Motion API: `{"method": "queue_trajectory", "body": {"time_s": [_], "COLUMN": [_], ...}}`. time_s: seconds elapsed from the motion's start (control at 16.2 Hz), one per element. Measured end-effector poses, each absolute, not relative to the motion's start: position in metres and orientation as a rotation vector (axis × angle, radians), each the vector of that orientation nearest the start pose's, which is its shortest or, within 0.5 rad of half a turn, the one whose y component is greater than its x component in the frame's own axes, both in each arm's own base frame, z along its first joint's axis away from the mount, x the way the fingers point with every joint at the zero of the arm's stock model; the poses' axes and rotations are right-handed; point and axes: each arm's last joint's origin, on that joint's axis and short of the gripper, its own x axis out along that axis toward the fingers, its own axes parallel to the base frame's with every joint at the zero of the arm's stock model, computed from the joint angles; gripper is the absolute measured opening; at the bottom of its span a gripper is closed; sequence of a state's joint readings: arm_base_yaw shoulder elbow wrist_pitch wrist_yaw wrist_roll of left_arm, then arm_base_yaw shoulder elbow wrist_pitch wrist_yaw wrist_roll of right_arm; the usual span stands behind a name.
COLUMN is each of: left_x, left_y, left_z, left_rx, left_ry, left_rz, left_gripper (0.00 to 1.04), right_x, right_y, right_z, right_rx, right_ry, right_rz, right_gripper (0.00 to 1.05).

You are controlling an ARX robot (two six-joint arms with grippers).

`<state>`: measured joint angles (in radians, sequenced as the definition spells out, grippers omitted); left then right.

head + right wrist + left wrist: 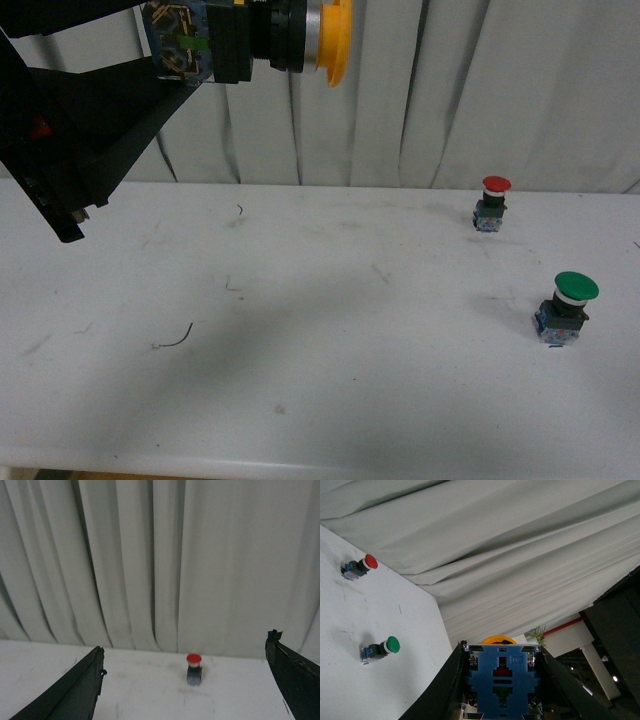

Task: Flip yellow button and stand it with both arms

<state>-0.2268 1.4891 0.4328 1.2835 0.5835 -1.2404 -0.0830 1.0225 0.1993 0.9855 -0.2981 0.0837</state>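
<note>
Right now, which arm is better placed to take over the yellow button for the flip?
Probably right. The left gripper is shut on the yellow button, held high with its cap sideways; the right gripper is open, empty and free to receive it.

Front light: even and diffuse; white table (420, 420) bright, no glare.
Shadows: broad soft grey patch across the table's centre-left; small ones beside red button (492, 203) and green button (568, 305).
Focus: yellow button (255, 40) near the lens, slightly soft.
Right wrist view: dimmer, grainy, red button blurred.
Left wrist view: bright curtain (510, 555), dark corner beyond.
</note>
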Motion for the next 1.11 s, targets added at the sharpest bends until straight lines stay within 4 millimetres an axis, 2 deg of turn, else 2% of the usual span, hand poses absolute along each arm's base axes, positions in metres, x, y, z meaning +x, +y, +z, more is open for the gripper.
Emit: {"method": "queue_trajectory", "body": {"time_s": [0.06,0.12,0.18,0.25,0.31,0.37,0.43,0.55,0.62,0.74,0.92,1.05,1.11], "left_x": [0.249,0.248,0.247,0.247,0.247,0.247,0.247,0.248,0.248,0.248,0.248,0.248,0.248], "left_y": [-0.075,-0.076,-0.075,-0.075,-0.075,-0.075,-0.074,-0.073,-0.073,-0.073,-0.074,-0.074,-0.075], "left_z": [0.206,0.209,0.211,0.212,0.212,0.212,0.212,0.210,0.209,0.209,0.209,0.209,0.209], "left_rx": [-1.114,-1.107,-1.102,-1.100,-1.100,-1.100,-1.100,-1.101,-1.102,-1.099,-1.098,-1.098,-1.096], "left_ry": [0.286,0.272,0.262,0.259,0.260,0.260,0.258,0.265,0.269,0.271,0.271,0.271,0.273], "left_rz": [-0.842,-0.851,-0.857,-0.858,-0.858,-0.857,-0.854,-0.850,-0.846,-0.854,-0.854,-0.855,-0.858], "left_gripper": [0.35,0.35,0.35,0.35,0.35,0.35,0.35,0.35,0.35,0.35,0.35,0.35,0.35], "right_x": [0.224,0.256,0.291,0.316,0.330,0.332,0.326,0.301,0.289,0.279,0.277,0.284,0.291], "right_y": [-0.006,-0.005,-0.005,-0.003,-0.001,0.005,0.018,0.042,0.053,0.067,0.085,0.092,0.097], "right_z": [0.215,0.212,0.197,0.181,0.179,0.189,0.209,0.233,0.229,0.203,0.183,0.179,0.183], "right_rx": [0.047,0.049,0.048,0.039,0.040,0.059,0.114,0.268,0.399,0.694,1.033,1.155,1.190], "right_ry": [-0.193,-0.162,-0.065,0.014,0.034,-0.012,-0.080,-0.194,-0.141,0.127,0.415,0.499,0.504], "right_rz": [0.212,0.198,0.179,0.159,0.164,0.211,0.328,0.616,0.765,0.886,0.915,0.902,0.907], "right_gripper": [0.98,0.98,0.98,0.98,0.98,0.98,0.98,0.98,0.98,0.98,0.98,0.98,0.98]}}
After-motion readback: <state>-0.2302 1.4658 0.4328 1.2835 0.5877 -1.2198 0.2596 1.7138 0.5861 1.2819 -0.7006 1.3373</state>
